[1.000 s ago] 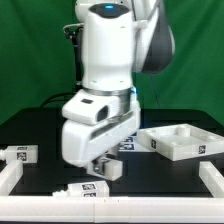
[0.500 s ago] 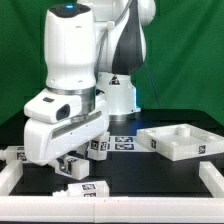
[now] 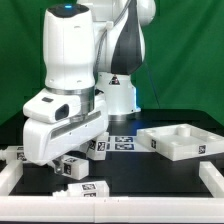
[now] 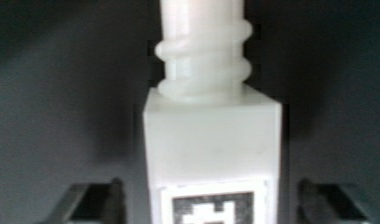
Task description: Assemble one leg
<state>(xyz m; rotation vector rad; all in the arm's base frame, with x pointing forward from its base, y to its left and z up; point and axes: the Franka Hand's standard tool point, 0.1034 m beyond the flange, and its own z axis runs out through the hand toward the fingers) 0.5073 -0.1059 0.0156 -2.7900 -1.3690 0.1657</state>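
Note:
In the wrist view a white leg with a threaded neck and a square tag lies on the black table between my gripper's two dark fingertips. A gap shows on each side, so the jaws are open around it. In the exterior view the gripper is low over this leg at the exterior view's left. Another leg lies just in front. A third leg lies at the far left. One more tagged leg lies behind the hand.
The large white tray-like tabletop lies at the exterior view's right. The marker board lies by the robot base. White rails border the table's front and sides.
The arm has carried a leg to the exterior view's left and set it down there. In the last half second it has barely moved.

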